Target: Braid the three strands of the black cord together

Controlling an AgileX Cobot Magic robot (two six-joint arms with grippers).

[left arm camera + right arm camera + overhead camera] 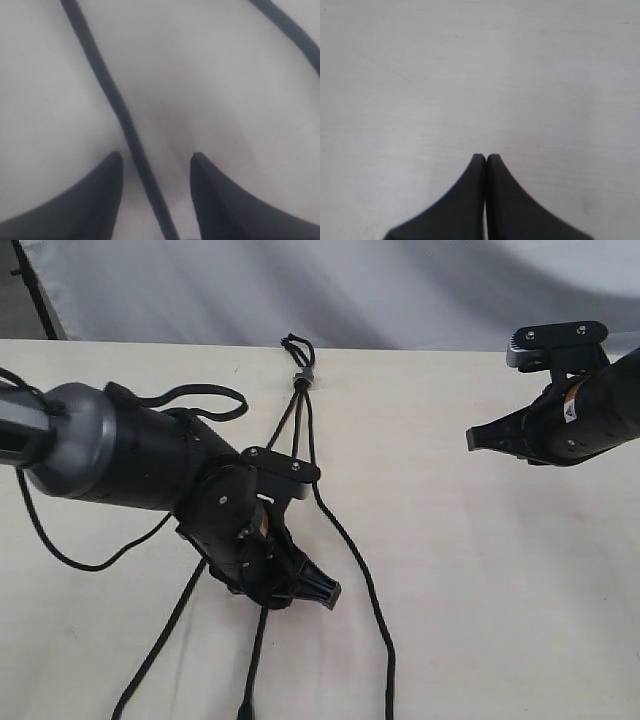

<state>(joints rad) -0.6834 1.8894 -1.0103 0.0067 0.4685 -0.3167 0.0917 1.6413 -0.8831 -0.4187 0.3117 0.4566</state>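
Observation:
The black cord lies on the pale table [500,590], its small loop [297,345] and grey band [301,376] at the far edge. From there the three strands fan toward me: left strand [160,650], middle strand [255,660], right strand [375,610]. My left gripper [322,592] hangs low over the middle strand. In the left wrist view that gripper [156,157] stands open, a strand [107,85] running loose between its jaws and another strand [295,32] off to one side. My right gripper [472,438] [486,157] is shut on nothing, well right of the cord.
A thicker black robot cable [60,550] loops on the table beside the left arm, and another loop of it [205,392] lies behind the arm. A white backdrop [400,290] rises behind the table's far edge.

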